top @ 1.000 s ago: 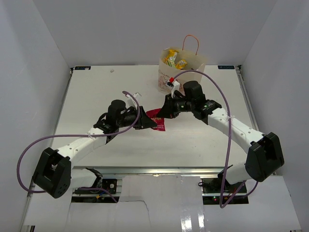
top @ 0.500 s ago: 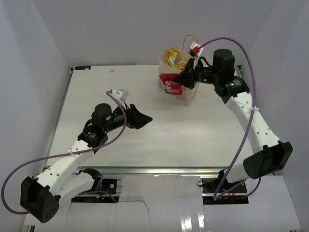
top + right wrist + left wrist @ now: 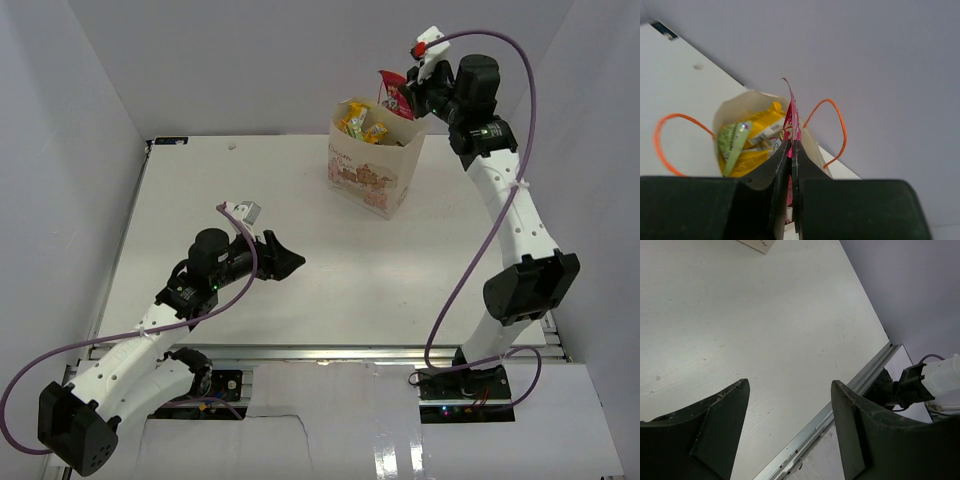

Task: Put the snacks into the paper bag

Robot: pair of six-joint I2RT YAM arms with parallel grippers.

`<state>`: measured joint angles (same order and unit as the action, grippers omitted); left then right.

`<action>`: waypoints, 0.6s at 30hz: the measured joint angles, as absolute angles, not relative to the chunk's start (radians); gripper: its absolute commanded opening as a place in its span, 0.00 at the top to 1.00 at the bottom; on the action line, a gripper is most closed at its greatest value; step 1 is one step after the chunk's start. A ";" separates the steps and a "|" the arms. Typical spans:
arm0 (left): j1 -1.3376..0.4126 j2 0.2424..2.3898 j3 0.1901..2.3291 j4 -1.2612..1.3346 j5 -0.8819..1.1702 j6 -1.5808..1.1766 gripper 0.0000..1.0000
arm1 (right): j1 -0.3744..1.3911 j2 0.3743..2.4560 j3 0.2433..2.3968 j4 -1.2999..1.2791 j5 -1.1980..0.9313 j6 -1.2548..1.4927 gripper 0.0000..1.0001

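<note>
Above the paper bag (image 3: 372,172), centre over the open mouth, lower clear of the cord handles (image 3: 828,100), then release. Note red-pink packet (image 3: 792,116) pinched upright between clenched right jaws, protruding past the tips, high over the rim. Note left jaws parted, empty, low over the surface (image 3: 765,315).

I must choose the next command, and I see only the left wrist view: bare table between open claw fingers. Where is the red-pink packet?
Observer: The right claw is shut on the red-pink packet, holding it over the mouth of the paper bag.
Operator: Is something inside the bag?
Observer: Yes, yellow packets and a green packet.
Operator: Does the bag stand upright?
Observer: Yes, upright, toward the far edge of the table.
</note>
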<state>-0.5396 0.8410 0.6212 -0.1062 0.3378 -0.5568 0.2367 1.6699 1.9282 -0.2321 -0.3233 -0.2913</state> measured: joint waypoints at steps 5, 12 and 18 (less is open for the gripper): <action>-0.540 0.841 0.621 -0.112 0.321 -0.548 0.21 | 0.242 1.792 1.909 -0.236 -0.244 -0.416 0.92; -0.540 0.854 0.621 -0.115 0.304 -0.537 0.17 | 0.258 1.840 1.844 -0.254 -0.177 -0.572 0.43; -0.540 0.856 0.622 -0.134 0.265 -0.527 0.10 | 0.263 1.828 1.829 -0.291 -0.171 -0.581 0.29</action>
